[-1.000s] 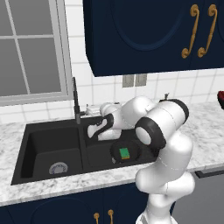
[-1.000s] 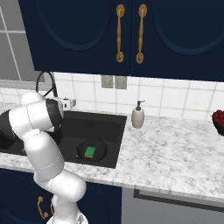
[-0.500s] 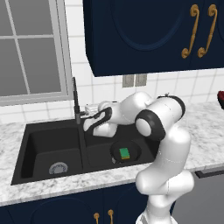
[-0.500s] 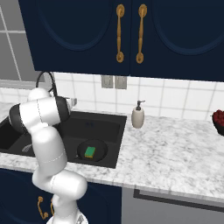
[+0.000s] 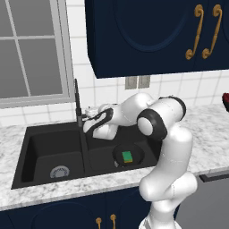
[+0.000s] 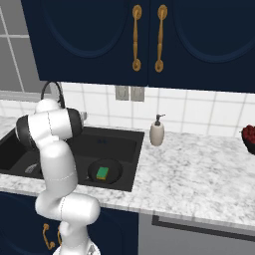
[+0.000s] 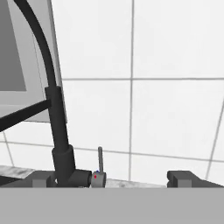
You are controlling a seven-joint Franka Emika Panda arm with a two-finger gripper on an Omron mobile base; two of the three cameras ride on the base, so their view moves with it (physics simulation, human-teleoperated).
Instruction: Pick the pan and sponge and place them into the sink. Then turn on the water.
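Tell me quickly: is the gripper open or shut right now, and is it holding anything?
Gripper: open, holding nothing; its fingertips stand wide apart in front of the faucet and its small lever.

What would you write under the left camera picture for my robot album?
Robot's open gripper reaches toward the black faucet; the sponge sits in the pan inside the sink.

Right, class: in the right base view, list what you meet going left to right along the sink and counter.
Faucet → sponge lying in the pan in the sink → soap dispenser → bowl of red fruit at the right edge.
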